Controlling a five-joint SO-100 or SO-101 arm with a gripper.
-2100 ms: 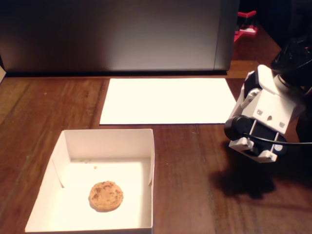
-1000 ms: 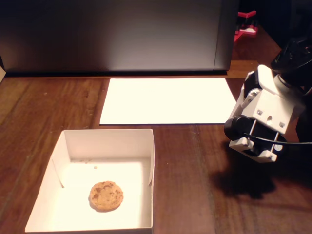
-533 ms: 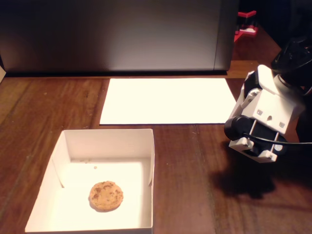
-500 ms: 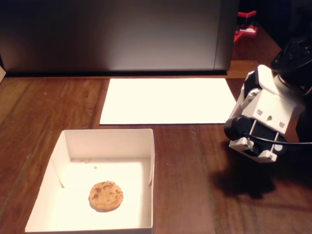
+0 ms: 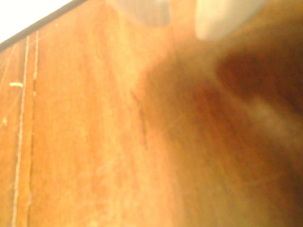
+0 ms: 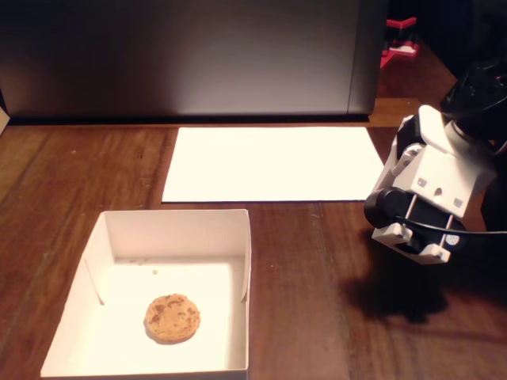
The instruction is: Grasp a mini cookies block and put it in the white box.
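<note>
one mini cookies block (image 6: 172, 317) flat in white box (image 6: 238, 261).

Mini cookies block (image 6: 172, 317): round, golden-brown, flat at lower left. It lies inside the open white box (image 6: 178, 222).

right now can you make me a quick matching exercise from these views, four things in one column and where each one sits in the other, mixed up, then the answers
Things:
1. mini cookies block
2. white box
3. paper sheet
4. arm

Places, as the fixed view shows them:
A. lying flat on the table beyond the box, in front of the grey panel
B. at the right edge, raised above the wood with its shadow below
C. on the floor inside the tray, near its front
D. at lower left on the wooden table, open side up

Pairs: 1-C, 2-D, 3-A, 4-B
</note>
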